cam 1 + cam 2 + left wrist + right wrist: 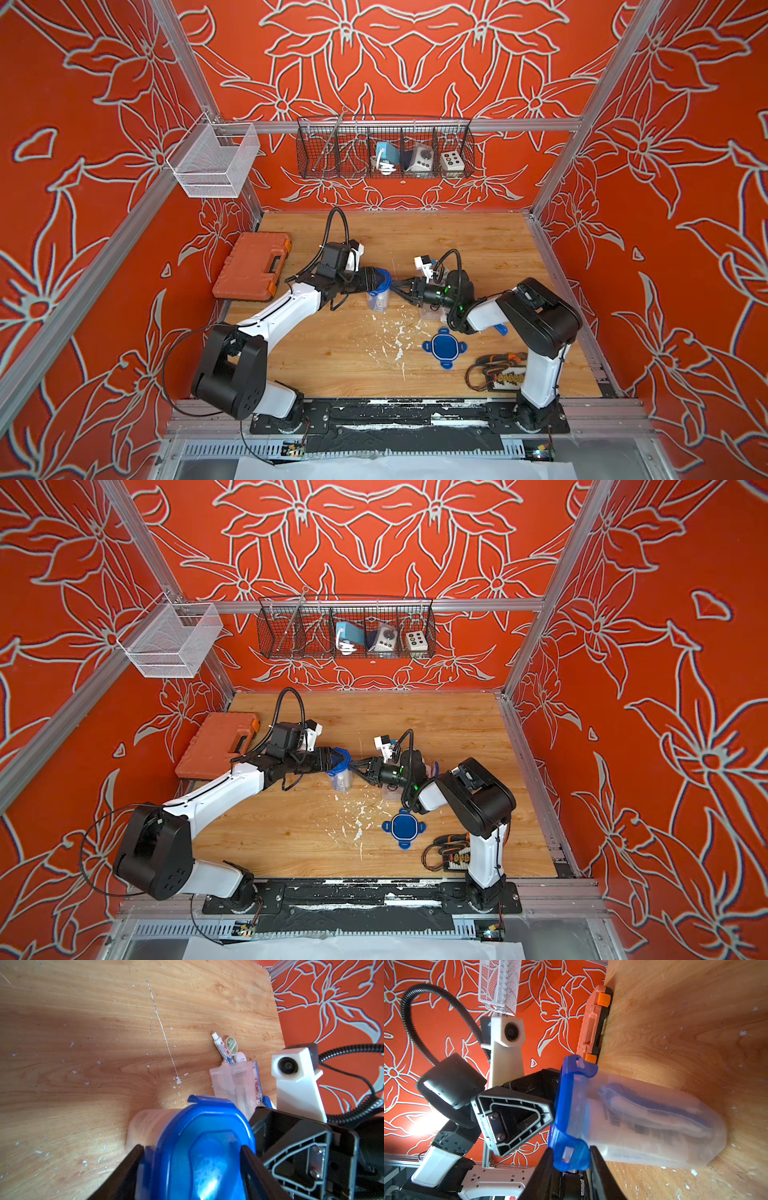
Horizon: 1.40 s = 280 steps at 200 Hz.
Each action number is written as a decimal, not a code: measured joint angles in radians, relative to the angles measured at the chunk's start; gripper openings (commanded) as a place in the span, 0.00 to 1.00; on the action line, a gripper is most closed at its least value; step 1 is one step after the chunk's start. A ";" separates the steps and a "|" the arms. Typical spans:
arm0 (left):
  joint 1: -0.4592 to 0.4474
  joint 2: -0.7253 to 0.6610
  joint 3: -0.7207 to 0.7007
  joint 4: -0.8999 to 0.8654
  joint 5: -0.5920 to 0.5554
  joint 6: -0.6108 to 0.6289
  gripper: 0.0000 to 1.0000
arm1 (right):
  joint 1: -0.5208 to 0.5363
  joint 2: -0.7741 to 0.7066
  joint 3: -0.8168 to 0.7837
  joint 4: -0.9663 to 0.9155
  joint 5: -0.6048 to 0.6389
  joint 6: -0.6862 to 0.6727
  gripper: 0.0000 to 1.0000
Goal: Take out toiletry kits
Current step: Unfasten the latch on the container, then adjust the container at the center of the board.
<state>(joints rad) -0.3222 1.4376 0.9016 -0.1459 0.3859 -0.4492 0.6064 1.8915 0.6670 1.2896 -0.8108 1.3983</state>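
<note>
Two grips on one tub (654, 1153): left pincer (192, 1148) clamps blue lid (207, 1126), right pincer (570, 1150) pinches its tab (571, 1158). If I pry hard, tub tips, kit (643, 1109) spills across tabletop (83, 1043).

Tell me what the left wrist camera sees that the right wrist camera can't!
Only the left wrist view: an open clear tub with a small tube and a green-and-white tin at its mouth. Only the right wrist view: the orange tool case, the white mesh basket, and what looks like a blue toothbrush inside the closed tub. Both: the closed tub's blue lid and the wooden table.
</note>
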 measured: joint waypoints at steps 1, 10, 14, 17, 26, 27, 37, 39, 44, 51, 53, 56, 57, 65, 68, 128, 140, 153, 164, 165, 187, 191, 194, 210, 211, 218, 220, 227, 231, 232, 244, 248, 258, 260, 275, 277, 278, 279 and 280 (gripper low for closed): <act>0.000 0.000 -0.001 0.002 0.000 -0.002 0.63 | -0.002 0.000 -0.002 0.002 -0.001 0.001 0.29; 0.000 -0.001 -0.012 0.016 -0.005 -0.010 0.63 | -0.010 0.000 -0.007 0.018 -0.006 0.005 0.28; 0.000 -0.002 -0.018 0.025 -0.007 -0.014 0.63 | -0.014 0.000 -0.009 0.024 -0.009 0.006 0.28; 0.000 -0.002 -0.022 0.031 -0.008 -0.016 0.63 | -0.018 0.000 -0.010 0.028 -0.011 0.007 0.28; 0.000 -0.003 -0.032 0.048 -0.012 -0.023 0.62 | -0.021 -0.002 -0.011 0.035 -0.020 0.009 0.28; -0.001 -0.003 -0.032 0.049 -0.012 -0.023 0.62 | -0.022 -0.003 -0.011 0.035 -0.021 0.009 0.29; 0.000 -0.003 -0.041 0.066 -0.016 -0.027 0.62 | -0.024 -0.013 -0.013 0.034 -0.028 0.010 0.30; 0.000 -0.003 -0.042 0.070 -0.017 -0.027 0.62 | -0.025 -0.015 -0.013 0.034 -0.029 0.010 0.30; 0.000 -0.003 -0.045 0.078 -0.018 -0.031 0.62 | -0.026 -0.024 -0.014 0.031 -0.032 0.009 0.32; 0.000 -0.003 -0.047 0.087 -0.019 -0.034 0.63 | -0.029 -0.038 -0.014 0.019 -0.034 0.005 0.34; 0.000 -0.003 -0.048 0.089 -0.020 -0.035 0.64 | -0.029 -0.043 -0.014 0.017 -0.036 0.003 0.35; 0.000 -0.003 -0.049 0.092 -0.021 -0.036 0.65 | -0.030 -0.051 -0.015 0.008 -0.036 0.000 0.36; 0.000 -0.003 -0.050 0.092 -0.021 -0.037 0.65 | -0.030 -0.056 -0.015 0.000 -0.036 -0.002 0.36; 0.000 -0.007 -0.053 0.099 -0.022 -0.044 0.68 | -0.030 -0.084 -0.016 -0.040 -0.037 -0.021 0.38; 0.000 -0.009 -0.053 0.099 -0.022 -0.043 0.68 | -0.030 -0.095 -0.016 -0.060 -0.036 -0.030 0.39; -0.010 -0.017 0.026 -0.055 -0.005 -0.076 0.79 | 0.037 -0.422 0.161 -1.132 0.254 -0.498 0.56; -0.012 -0.017 0.046 -0.095 -0.005 -0.080 0.80 | 0.073 -0.467 0.201 -1.287 0.335 -0.583 0.59; -0.013 -0.017 0.068 -0.129 -0.007 -0.084 0.85 | 0.105 -0.493 0.235 -1.406 0.396 -0.652 0.60; -0.013 -0.017 0.093 -0.158 -0.011 -0.077 0.96 | 0.132 -0.495 0.267 -1.493 0.440 -0.704 0.61; -0.013 -0.017 0.096 -0.160 -0.011 -0.081 0.97 | 0.135 -0.494 0.272 -1.502 0.448 -0.710 0.61; -0.013 -0.017 0.143 -0.189 -0.034 -0.063 0.99 | 0.179 -0.458 0.346 -1.628 0.528 -0.785 0.61; -0.013 -0.017 0.151 -0.191 -0.038 -0.058 0.99 | 0.186 -0.446 0.360 -1.645 0.541 -0.796 0.61; -0.013 -0.017 0.155 -0.192 -0.041 -0.055 0.99 | 0.190 -0.440 0.370 -1.655 0.548 -0.803 0.61; -0.010 -0.017 0.171 -0.194 -0.060 -0.037 0.99 | 0.211 -0.391 0.423 -1.697 0.585 -0.831 0.61; -0.010 -0.017 0.171 -0.194 -0.061 -0.036 0.99 | 0.212 -0.389 0.425 -1.699 0.586 -0.833 0.61; -0.006 -0.017 0.172 -0.193 -0.069 -0.029 0.98 | 0.219 -0.366 0.449 -1.713 0.600 -0.841 0.61; -0.006 -0.017 0.172 -0.194 -0.070 -0.027 0.98 | 0.220 -0.359 0.455 -1.718 0.603 -0.842 0.61; -0.002 -0.017 0.172 -0.196 -0.076 -0.019 0.97 | 0.227 -0.337 0.477 -1.728 0.618 -0.848 0.61; 0.002 -0.016 0.172 -0.197 -0.077 -0.018 0.96 | 0.229 -0.326 0.488 -1.732 0.625 -0.851 0.61; 0.003 -0.016 0.172 -0.197 -0.077 -0.017 0.96 | 0.230 -0.323 0.491 -1.733 0.628 -0.851 0.61; 0.013 -0.012 0.172 -0.198 -0.079 -0.008 0.94 | 0.235 -0.294 0.522 -1.744 0.651 -0.858 0.61; 0.015 -0.010 0.172 -0.198 -0.079 -0.003 0.94 | 0.237 -0.286 0.532 -1.748 0.657 -0.859 0.61; 0.021 -0.005 0.169 -0.196 -0.078 0.003 0.93 | 0.237 -0.270 0.554 -1.758 0.673 -0.863 0.61; 0.021 -0.005 0.168 -0.196 -0.078 0.005 0.93 | 0.237 -0.267 0.559 -1.759 0.676 -0.863 0.61; 0.022 0.005 0.161 -0.198 -0.076 0.012 0.92 | 0.237 -0.247 0.593 -1.770 0.699 -0.866 0.60; 0.022 0.006 0.161 -0.198 -0.075 0.012 0.92 | 0.237 -0.244 0.598 -1.773 0.703 -0.866 0.60; 0.022 0.007 0.160 -0.198 -0.075 0.012 0.92 | 0.237 -0.243 0.600 -1.774 0.703 -0.866 0.60; 0.022 0.008 0.160 -0.198 -0.074 0.013 0.92 | 0.237 -0.242 0.601 -1.775 0.705 -0.866 0.60; 0.022 0.008 0.160 -0.198 -0.074 0.014 0.92 | 0.237 -0.240 0.604 -1.776 0.708 -0.866 0.60</act>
<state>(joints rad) -0.3000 1.4460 1.0615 -0.3443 0.3115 -0.4351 0.8436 1.6512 1.2709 -0.4866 -0.1028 0.5320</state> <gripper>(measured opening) 0.923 0.606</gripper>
